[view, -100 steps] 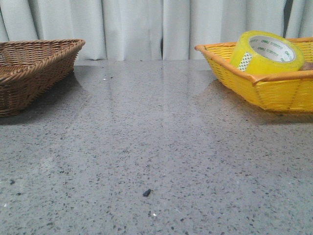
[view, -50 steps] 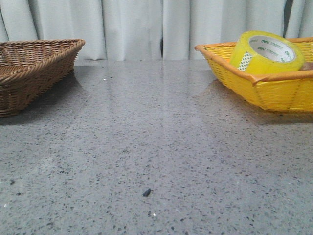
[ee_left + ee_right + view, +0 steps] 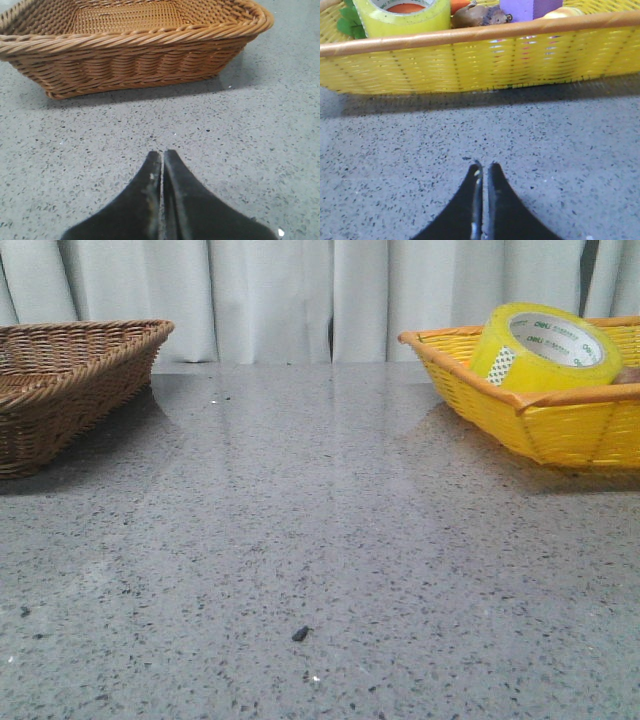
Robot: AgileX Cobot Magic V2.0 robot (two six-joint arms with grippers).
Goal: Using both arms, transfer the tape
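My right pincer (image 3: pixel 482 172) is closed on nothing, low over the table (image 3: pixel 545 150); the tape (image 3: pixel 402 15) sits ahead in the yellow basket (image 3: pixel 470 60). My left pincer (image 3: pixel 162 160), closed and empty, faces the brown basket (image 3: pixel 130 60), likely the drop-off.

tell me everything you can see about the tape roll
The tape is a wide roll of translucent yellow packing tape with a white printed core and a pale patterned patch on its side. It lies tilted in the yellow basket, leaning on the rim, its opening facing up and forward. Neither gripper touches it.
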